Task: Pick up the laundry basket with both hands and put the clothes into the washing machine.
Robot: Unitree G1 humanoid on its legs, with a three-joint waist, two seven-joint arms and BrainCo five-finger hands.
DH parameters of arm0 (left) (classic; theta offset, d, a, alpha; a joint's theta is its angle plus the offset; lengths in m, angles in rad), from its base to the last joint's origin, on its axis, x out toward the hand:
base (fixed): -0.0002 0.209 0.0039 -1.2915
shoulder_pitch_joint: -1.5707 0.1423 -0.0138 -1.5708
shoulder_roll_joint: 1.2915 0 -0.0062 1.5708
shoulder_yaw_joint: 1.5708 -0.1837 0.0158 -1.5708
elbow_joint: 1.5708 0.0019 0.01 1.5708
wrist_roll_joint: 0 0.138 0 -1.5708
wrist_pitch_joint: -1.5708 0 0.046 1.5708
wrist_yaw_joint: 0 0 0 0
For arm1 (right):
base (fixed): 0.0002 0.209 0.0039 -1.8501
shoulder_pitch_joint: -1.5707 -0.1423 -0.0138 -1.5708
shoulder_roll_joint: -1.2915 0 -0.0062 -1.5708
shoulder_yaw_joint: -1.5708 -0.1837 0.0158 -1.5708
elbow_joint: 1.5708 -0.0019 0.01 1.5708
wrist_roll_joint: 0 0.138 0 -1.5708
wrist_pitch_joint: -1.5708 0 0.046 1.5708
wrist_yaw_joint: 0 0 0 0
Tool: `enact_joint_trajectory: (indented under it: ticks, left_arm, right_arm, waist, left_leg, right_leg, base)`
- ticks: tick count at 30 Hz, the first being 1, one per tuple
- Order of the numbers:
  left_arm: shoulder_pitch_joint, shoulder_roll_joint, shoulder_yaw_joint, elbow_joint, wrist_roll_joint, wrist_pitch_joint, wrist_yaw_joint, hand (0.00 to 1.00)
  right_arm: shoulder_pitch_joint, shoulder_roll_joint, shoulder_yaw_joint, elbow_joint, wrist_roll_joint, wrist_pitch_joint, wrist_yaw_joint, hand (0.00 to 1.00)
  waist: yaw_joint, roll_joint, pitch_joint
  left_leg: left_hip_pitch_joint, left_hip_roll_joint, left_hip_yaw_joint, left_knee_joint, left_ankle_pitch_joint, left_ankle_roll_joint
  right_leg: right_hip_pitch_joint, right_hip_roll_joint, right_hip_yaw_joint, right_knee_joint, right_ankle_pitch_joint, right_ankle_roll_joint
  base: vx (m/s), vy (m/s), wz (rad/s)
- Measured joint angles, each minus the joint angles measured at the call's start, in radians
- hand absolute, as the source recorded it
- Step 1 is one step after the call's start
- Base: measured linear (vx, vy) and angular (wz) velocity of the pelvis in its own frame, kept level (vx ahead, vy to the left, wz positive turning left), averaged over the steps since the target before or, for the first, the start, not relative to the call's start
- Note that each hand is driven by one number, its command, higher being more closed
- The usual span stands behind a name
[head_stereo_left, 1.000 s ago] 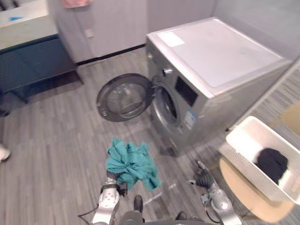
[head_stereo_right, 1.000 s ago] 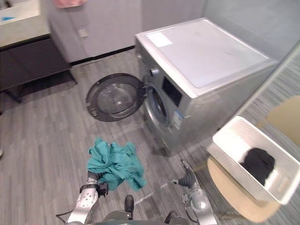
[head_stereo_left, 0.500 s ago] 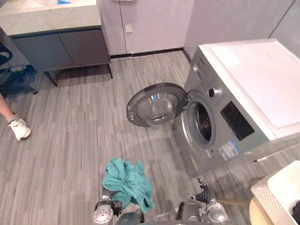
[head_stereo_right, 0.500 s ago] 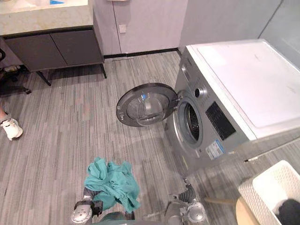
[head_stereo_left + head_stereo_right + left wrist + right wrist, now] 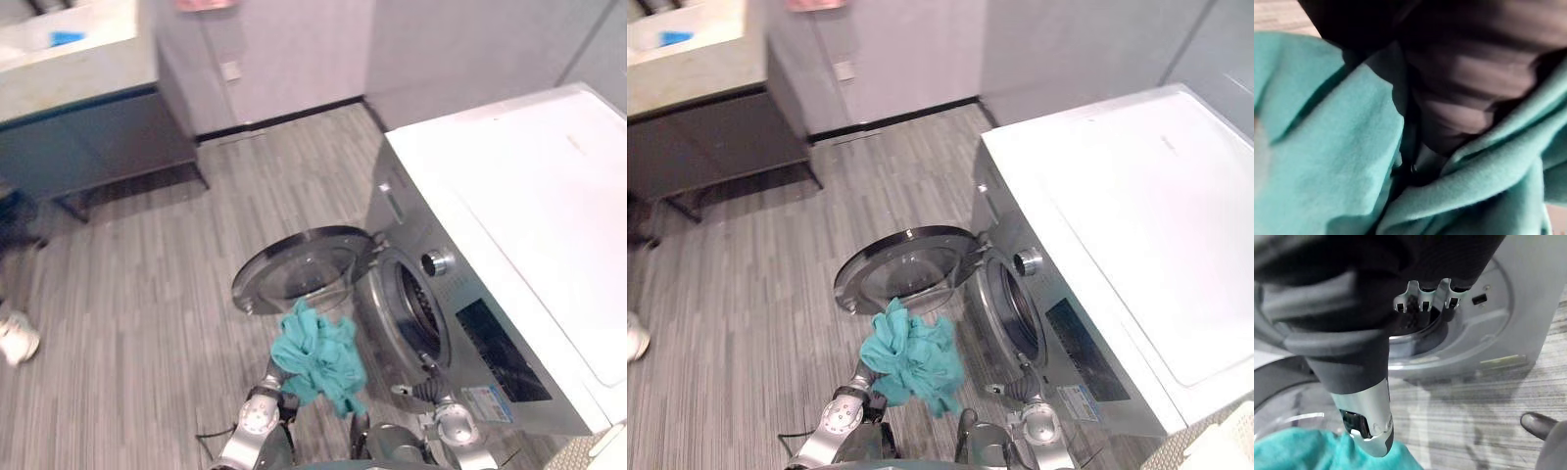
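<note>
I see a grey plank floor (image 5: pixel 127 294) and a dark cabinet (image 5: pixel 98 147) by the wall. A person's white shoe (image 5: pixel 12 338) is at the edge. The silver washing machine (image 5: pixel 509 255) has its round door (image 5: pixel 299 274) swung open, and I can see into the dark drum (image 5: pixel 416 308). A teal garment (image 5: pixel 318 357) hangs bunched over my left hand (image 5: pixel 1459 88) before the door; its grip I cannot tell. My right hand (image 5: pixel 1371 421) is open, empty, near the drum. The white laundry basket's (image 5: pixel 1215 446) corner is beside the machine.

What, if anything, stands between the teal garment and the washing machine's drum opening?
Nothing visible. The teal garment bunched on the left hand hangs just beside the drum opening. The door is swung wide open behind the garment, and the right hand sits low, below the opening.
</note>
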Motion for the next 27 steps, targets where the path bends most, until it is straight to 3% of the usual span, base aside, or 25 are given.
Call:
enact_joint_trajectory:
  ticks: [1, 2, 3, 6, 9, 10, 12, 14, 16, 20, 23, 24, 25, 27]
  left_arm:
    - [-0.002, 0.000, -0.011, 0.000, 0.000, -0.001, 0.000, 1.00]
    - [-0.010, -0.001, -0.018, 0.003, 0.000, -0.001, 0.001, 1.00]
    - [-0.009, -0.012, -0.026, 0.009, 0.000, -0.002, 0.002, 1.00]
    - [-0.031, 0.033, -0.025, 0.042, -0.001, 0.000, 0.003, 1.00]
    - [-0.008, 0.066, -0.017, 0.044, 0.000, 0.001, 0.011, 1.00]
    - [0.006, 0.075, -0.003, 0.044, 0.000, 0.002, 0.019, 1.00]
    - [0.006, 0.079, 0.025, 0.043, -0.001, 0.003, 0.020, 1.00]
    - [0.000, 0.080, 0.048, 0.042, -0.002, 0.004, 0.021, 1.00]
    - [0.006, 0.080, 0.066, 0.041, -0.002, 0.006, 0.021, 1.00]
    - [0.007, 0.073, 0.072, 0.029, -0.003, 0.008, 0.019, 1.00]
    - [0.017, 0.055, 0.090, 0.030, -0.013, 0.021, 0.019, 1.00]
    - [0.023, 0.044, 0.102, 0.030, -0.013, 0.021, 0.021, 1.00]
    - [0.025, 0.039, 0.107, 0.030, -0.013, 0.022, 0.022, 1.00]
    - [0.026, 0.028, 0.106, 0.029, -0.013, 0.021, 0.024, 1.00]
  right_arm:
    - [-0.005, 0.001, 0.000, 0.005, 0.000, 0.000, 0.000, 0.00]
    - [-0.006, -0.004, 0.006, 0.007, 0.000, -0.001, -0.003, 0.00]
    - [-0.005, -0.031, 0.010, 0.012, -0.001, -0.001, -0.006, 0.00]
    - [0.023, 0.002, 0.020, 0.023, -0.004, 0.001, -0.017, 0.00]
    - [0.029, 0.008, 0.042, 0.025, -0.008, 0.003, -0.017, 0.00]
    - [0.017, 0.010, 0.061, 0.030, -0.013, 0.003, -0.017, 0.00]
    - [0.004, 0.013, 0.078, 0.032, -0.015, 0.004, -0.017, 0.00]
    - [0.001, 0.012, 0.077, 0.035, -0.023, 0.005, -0.017, 0.00]
    - [0.004, 0.012, 0.077, 0.039, -0.027, 0.004, -0.017, 0.00]
    - [0.013, -0.010, 0.074, 0.049, -0.032, 0.004, -0.018, 0.00]
    - [0.029, -0.013, 0.065, 0.050, -0.029, 0.004, -0.022, 0.00]
    - [0.032, -0.023, 0.063, 0.050, -0.020, 0.004, -0.022, 0.00]
    - [0.032, -0.028, 0.057, 0.050, -0.018, 0.004, -0.023, 0.00]
    - [0.022, -0.033, 0.020, 0.051, -0.003, 0.004, -0.036, 0.00]
  waist:
    - [0.000, 0.007, -0.001]
    - [0.000, 0.033, -0.002]
    - [-0.002, 0.080, 0.002]
    - [-0.003, 0.015, -0.014]
    - [-0.001, 0.007, -0.016]
    - [-0.002, 0.008, -0.016]
    - [-0.002, 0.008, -0.016]
    - [0.000, 0.014, -0.013]
    - [-0.001, 0.015, -0.013]
    - [-0.003, 0.023, -0.014]
    - [0.001, 0.021, -0.011]
    - [0.001, 0.035, -0.002]
    - [0.001, 0.039, 0.002]
    - [0.009, 0.046, 0.008]
  left_leg:
    - [0.006, -0.007, -0.057, -0.046, 0.009, -0.012]
    - [0.009, 0.000, -0.127, -0.131, 0.071, -0.048]
    - [0.010, 0.036, -0.145, -0.144, 0.130, -0.057]
    - [0.026, 0.002, 0.018, -0.153, 0.096, -0.013]
    - [0.049, -0.005, 0.141, -0.173, 0.081, 0.015]
    - [0.062, 0.003, 0.200, -0.187, 0.083, 0.028]
    - [0.082, 0.014, 0.287, -0.214, 0.089, 0.042]
    - [0.117, 0.029, 0.353, -0.230, 0.090, 0.043]
    - [0.152, 0.041, 0.374, -0.252, 0.094, 0.032]
    - [0.179, 0.092, 0.398, -0.264, 0.091, -0.010]
    - [0.131, 0.159, 0.389, -0.051, 0.080, -0.028]
    - [0.111, 0.185, 0.367, 0.058, 0.083, -0.028]
    - [0.095, 0.191, 0.344, 0.111, 0.084, -0.024]
    - [0.076, 0.128, 0.227, 0.053, 0.049, -0.020]
  right_leg:
    - [0.001, 0.007, 0.031, 0.001, 0.003, 0.012]
    - [0.005, 0.026, 0.073, 0.000, -0.005, 0.059]
    - [0.008, 0.061, 0.125, 0.001, -0.026, 0.097]
    - [-0.051, -0.002, 0.253, 0.001, -0.024, 0.152]
    - [-0.088, -0.033, 0.302, -0.021, 0.019, 0.196]
    - [-0.110, -0.049, 0.232, -0.036, 0.052, 0.193]
    - [-0.139, -0.103, -0.008, -0.028, 0.060, 0.169]
    - [-0.142, -0.190, -0.299, 0.014, 0.065, 0.133]
    - [-0.122, -0.202, -0.382, 0.019, 0.069, 0.142]
    - [-0.111, -0.132, -0.351, -0.009, 0.058, 0.129]
    - [-0.068, -0.099, -0.323, -0.025, 0.039, 0.111]
    - [-0.037, -0.086, -0.306, -0.029, 0.037, 0.106]
    - [-0.024, -0.083, -0.295, -0.029, 0.036, 0.102]
    - [-0.021, -0.088, -0.245, -0.028, 0.036, 0.102]
  base:
    - [0.24, 0.336, -1.78]
    - [0.22, 0.412, -1.82]
    - [0.16, 0.382, -1.78]
    - [0.04, 0.329, -1.42]
    - [-0.02, 0.227, -1.38]
    - [-0.04, 0.158, -1.44]
    - [-0.01, 0.086, -1.19]
    - [0.04, -0.016, -0.86]
    - [0.05, -0.086, -0.52]
    - [0.07, -0.141, -0.32]
    - [0.08, -0.160, -0.36]
    - [0.09, -0.145, -0.41]
    - [0.10, -0.068, -0.51]
    - [0.08, 0.017, -0.65]
